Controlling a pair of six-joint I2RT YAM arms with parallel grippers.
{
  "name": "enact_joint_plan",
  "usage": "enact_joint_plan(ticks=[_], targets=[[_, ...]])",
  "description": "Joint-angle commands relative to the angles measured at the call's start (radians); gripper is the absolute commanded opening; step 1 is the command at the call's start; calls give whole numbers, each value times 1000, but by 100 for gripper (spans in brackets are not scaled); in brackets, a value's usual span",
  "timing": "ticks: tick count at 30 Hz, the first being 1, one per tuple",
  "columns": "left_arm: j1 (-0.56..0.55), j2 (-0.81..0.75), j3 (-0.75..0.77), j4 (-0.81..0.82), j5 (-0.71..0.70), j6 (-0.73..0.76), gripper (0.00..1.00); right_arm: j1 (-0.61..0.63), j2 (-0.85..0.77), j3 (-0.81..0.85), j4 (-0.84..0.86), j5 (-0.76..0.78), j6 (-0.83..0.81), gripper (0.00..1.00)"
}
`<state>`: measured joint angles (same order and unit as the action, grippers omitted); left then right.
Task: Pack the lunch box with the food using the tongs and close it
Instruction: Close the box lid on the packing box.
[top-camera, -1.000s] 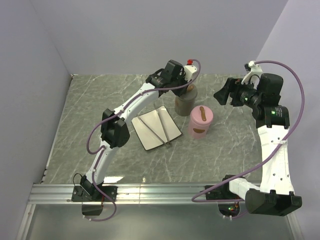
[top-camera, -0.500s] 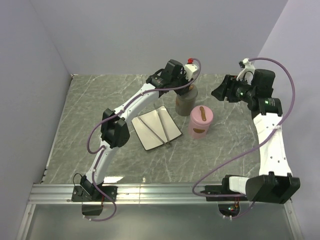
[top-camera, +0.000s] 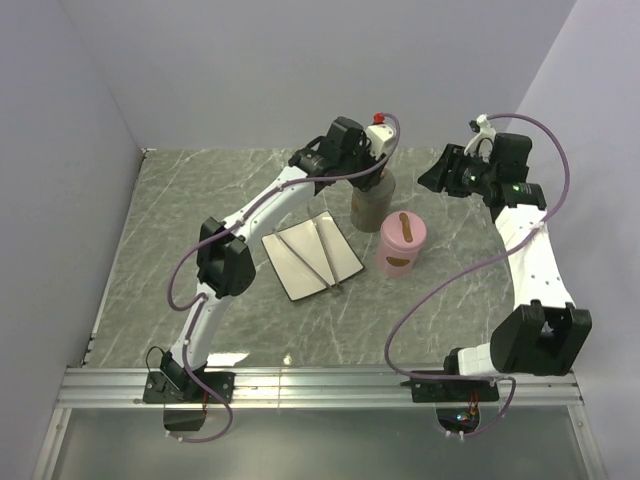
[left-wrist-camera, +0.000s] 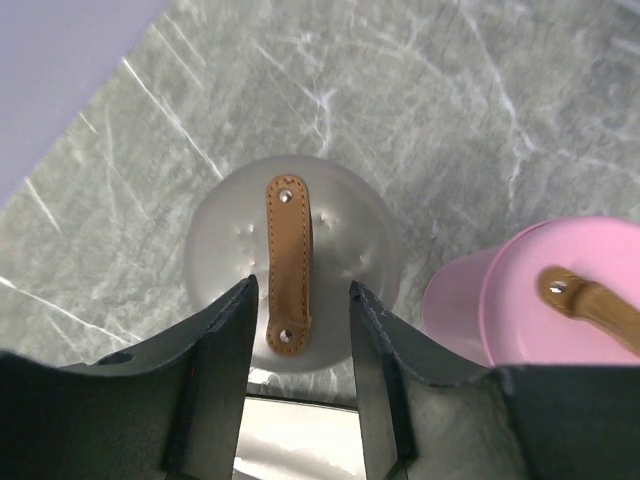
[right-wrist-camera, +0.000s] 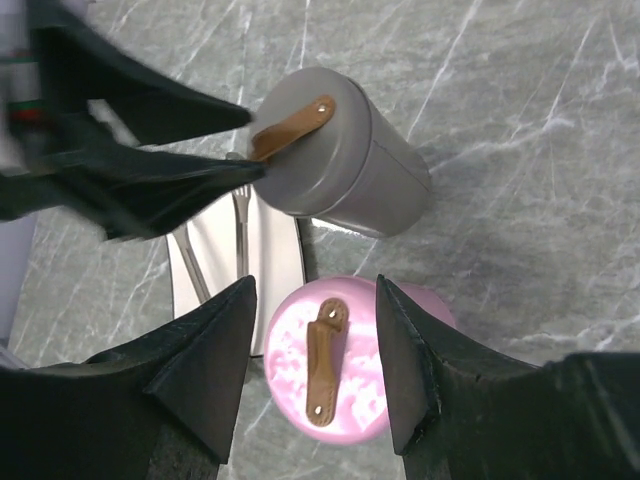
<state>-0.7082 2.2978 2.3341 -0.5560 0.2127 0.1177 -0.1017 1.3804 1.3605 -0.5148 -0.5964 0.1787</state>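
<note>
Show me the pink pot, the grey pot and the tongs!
pink pot (right-wrist-camera: 358, 365), right wrist view, on its lid.
grey pot (left-wrist-camera: 335, 240), left wrist view, on its lid.
tongs (top-camera: 326, 254), top view, on one thin metal arm.

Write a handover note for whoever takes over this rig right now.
Left claw: open, straddling the brown strap on the grey canister's lid, gripping nothing.
Right claw: open, empty, above the pink canister, whose lid is on.
Tongs: lying on the white tray, unheld.
Food: not visible in any view.
Done: no packing shows.
Left: pick up tongs, pack food, close the lunch box.
</note>
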Motion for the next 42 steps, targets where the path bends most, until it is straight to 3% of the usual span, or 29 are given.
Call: enact_joint_plan(ticks=[1,9,19,29,42], targets=[[-4,-135,4,60,10,-21,47,2,37,46,70,-17,24,58],[56,-279,-87,97,40,-112,54,59,146,138,44,43,25,65],[128,-474,-257,64,194,-187,58,97,359,268,19,44,4,66],[147,-518,-349,74,215,-193,58,128,468,336,12,18,1,66],[148,-514,-351,71,220,-194,58,129,568,364,-24,33,-10,62]])
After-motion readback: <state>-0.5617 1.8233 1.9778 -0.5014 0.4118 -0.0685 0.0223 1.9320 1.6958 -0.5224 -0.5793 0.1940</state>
